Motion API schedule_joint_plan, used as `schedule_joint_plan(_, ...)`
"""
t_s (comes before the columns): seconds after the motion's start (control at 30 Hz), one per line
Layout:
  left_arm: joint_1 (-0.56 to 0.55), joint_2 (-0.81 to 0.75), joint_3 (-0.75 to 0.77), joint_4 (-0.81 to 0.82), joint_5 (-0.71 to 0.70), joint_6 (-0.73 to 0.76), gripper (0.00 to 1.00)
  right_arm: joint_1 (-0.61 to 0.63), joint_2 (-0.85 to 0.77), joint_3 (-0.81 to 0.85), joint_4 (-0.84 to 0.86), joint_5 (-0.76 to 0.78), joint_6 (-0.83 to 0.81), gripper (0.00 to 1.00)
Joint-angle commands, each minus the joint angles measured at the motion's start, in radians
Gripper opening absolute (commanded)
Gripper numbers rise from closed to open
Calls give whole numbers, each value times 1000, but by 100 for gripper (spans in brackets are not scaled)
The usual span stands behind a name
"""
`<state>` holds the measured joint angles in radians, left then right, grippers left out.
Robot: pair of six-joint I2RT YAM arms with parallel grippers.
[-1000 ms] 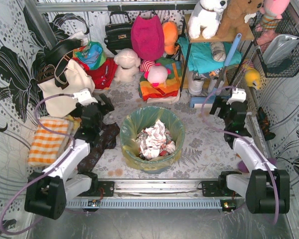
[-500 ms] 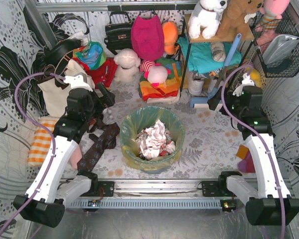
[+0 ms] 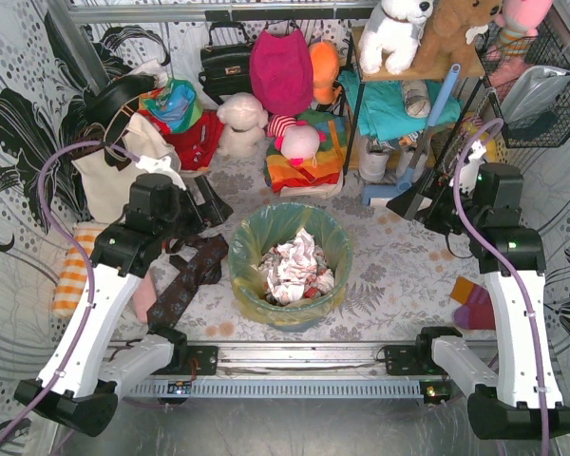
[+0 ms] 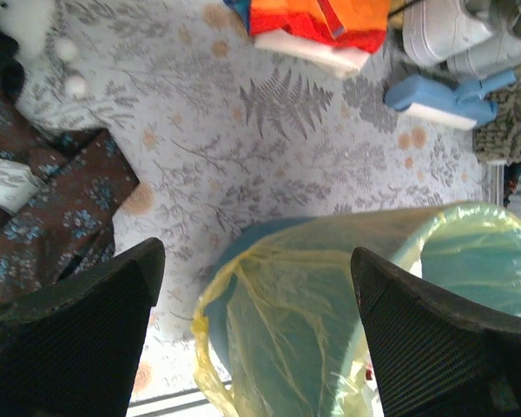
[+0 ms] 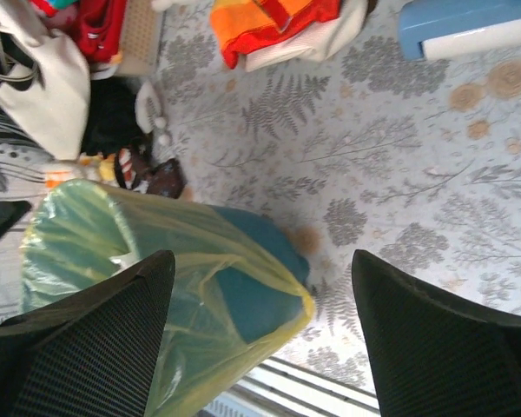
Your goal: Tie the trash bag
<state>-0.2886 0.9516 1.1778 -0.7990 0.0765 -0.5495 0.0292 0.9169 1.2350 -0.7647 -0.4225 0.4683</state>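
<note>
The trash bag (image 3: 254, 235) is thin yellow plastic lining a round teal bin (image 5: 253, 297) in the middle of the floor, its rim folded over the bin's edge. Crumpled white paper (image 3: 294, 266) fills it. My left gripper (image 3: 205, 197) hangs open above and to the left of the bin. In the left wrist view the left gripper (image 4: 256, 252) shows the bag's folded rim (image 4: 286, 313) below, untouched. My right gripper (image 3: 410, 202) is raised to the right of the bin. The right wrist view shows the right gripper (image 5: 262, 259) open over the bag's rim (image 5: 169, 261), holding nothing.
A dark floral cloth (image 3: 185, 275) and an orange checked cloth (image 3: 71, 280) lie left of the bin. A cream tote (image 3: 123, 166), bags, plush toys and a striped cloth (image 3: 304, 161) crowd the back. A blue dustpan (image 3: 382, 193) and shelf stand back right.
Both arms have lifted and swung their wrists inward toward the bin. The right jaws have narrowed slightly. The bag has not moved.
</note>
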Motion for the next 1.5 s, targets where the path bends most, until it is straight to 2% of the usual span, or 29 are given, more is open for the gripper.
schedule_joint_plan(0.0,-64,-16,28,-36,14,-46,96,1,-5,51,-57,-95,72,81)
schedule_joint_plan(0.17,-135,-15,52,-54,-23,-78,95,48,18,97,-85,-116,90,79)
schedule_joint_plan(0.47,-170,-39,78,-119,-50,-83,86,365,46,104,-88,58,185,71)
schedule_joint_plan(0.6,-170,-47,66,-129,-41,-77,78,441,41,60,-63,83,224,65)
schedule_joint_plan(0.7,-169,-76,38,-93,5,-80,77,488,47,35,-45,89,242,62)
schedule_joint_plan(1.03,-170,-82,-8,-61,108,-75,60,551,74,-31,25,77,261,56)
schedule_joint_plan(1.2,-170,-67,-28,-62,161,-66,58,552,97,-37,24,72,245,53)
schedule_joint_plan(1.47,-170,-86,-35,-54,204,-73,46,553,112,-43,41,74,245,46)
